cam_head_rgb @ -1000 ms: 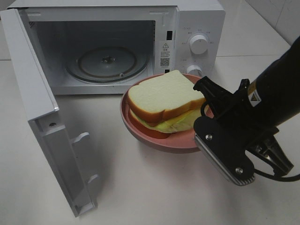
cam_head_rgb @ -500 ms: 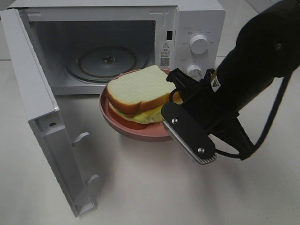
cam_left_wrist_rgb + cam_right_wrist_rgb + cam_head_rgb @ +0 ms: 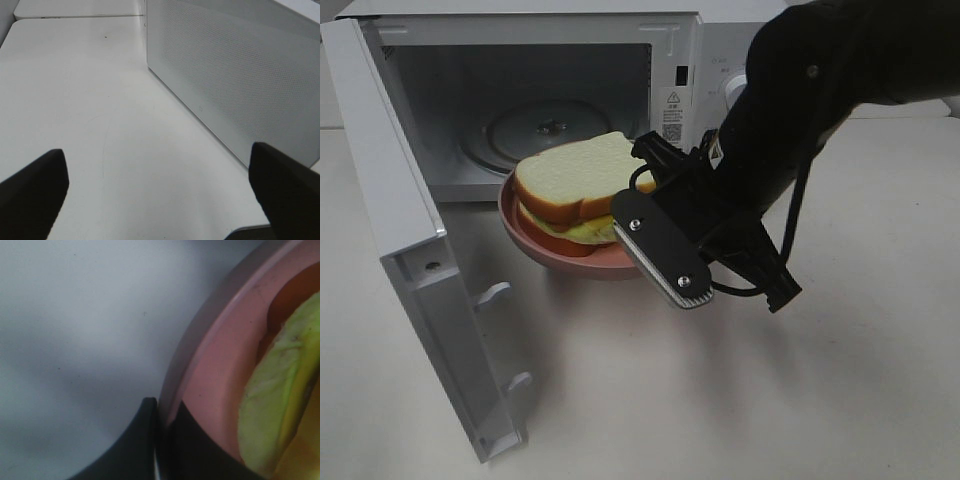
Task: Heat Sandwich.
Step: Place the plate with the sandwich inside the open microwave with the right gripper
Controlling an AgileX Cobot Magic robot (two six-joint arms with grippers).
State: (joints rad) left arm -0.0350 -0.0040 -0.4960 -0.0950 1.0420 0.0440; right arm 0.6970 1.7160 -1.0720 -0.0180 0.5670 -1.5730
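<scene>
Sandwich: the sandwich (image 3: 582, 185) is lying on a round pink plate (image 3: 525, 235), white bread slice on top, pale yellow-green filling showing along its near edge.
Plate position: the plate is sitting just in front of the open cavity of the microwave (image 3: 675, 60), its far rim overlapping the lower sill in the exterior high view; whether it is touching the worktop (image 3: 720, 400) cannot be told.
Right end effector: the right end effector (image 3: 161, 437) is clamping the plate's rim, one dark finger (image 3: 140, 440) pressing under the outer side and the other lying on the inner side, with the jaws drawn nearly together on the rim.
Right arm: the black arm is reaching in from the right and crossing in front of the microwave's control panel.
Microwave door: the door (image 3: 390, 230) is standing wide open, swung out to the left of the cavity.
Turntable: the glass turntable (image 3: 545, 130) is lying bare inside the cavity, behind the plate.
Left end effector: the left end effector (image 3: 160, 192) is hanging over bare worktop with its fingers (image 3: 35, 195) spread wide apart, holding nothing.
Left surroundings: the microwave's perforated door is running close by that end effector, apart from both fingers.
</scene>
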